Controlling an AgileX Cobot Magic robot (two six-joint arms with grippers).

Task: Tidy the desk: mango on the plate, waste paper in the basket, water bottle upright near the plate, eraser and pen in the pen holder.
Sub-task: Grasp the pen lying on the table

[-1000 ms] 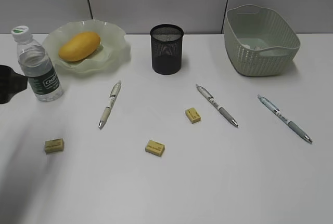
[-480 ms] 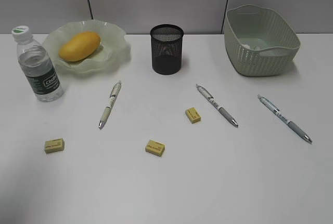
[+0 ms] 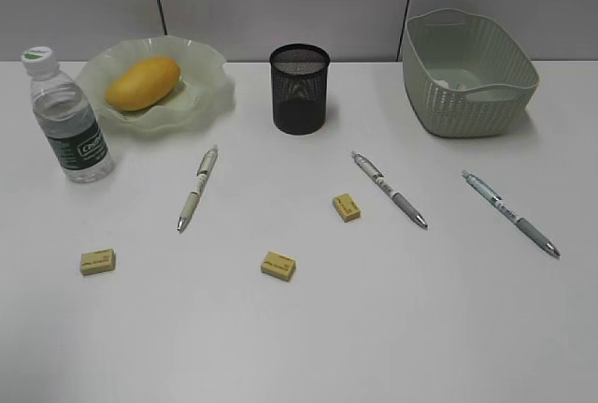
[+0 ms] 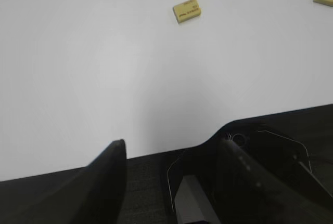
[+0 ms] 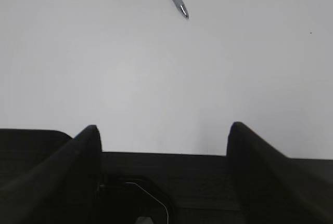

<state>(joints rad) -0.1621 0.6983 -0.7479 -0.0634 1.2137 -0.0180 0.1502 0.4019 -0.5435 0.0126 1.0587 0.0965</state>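
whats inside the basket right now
Inside the basket something pale and whitish lies on the floor, probably the waste paper, though it is too faint to be sure. The near wall hides the rest of the floor.

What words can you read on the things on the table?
Bottle: white letters on the dark green label, starting with a "C"; the rest is too small to read.
Erasers: dark print on top, too blurred to read, also in the left wrist view.
Pens: small marks on the barrels, too small to read.
Mango, plate, pen holder, basket: no text.
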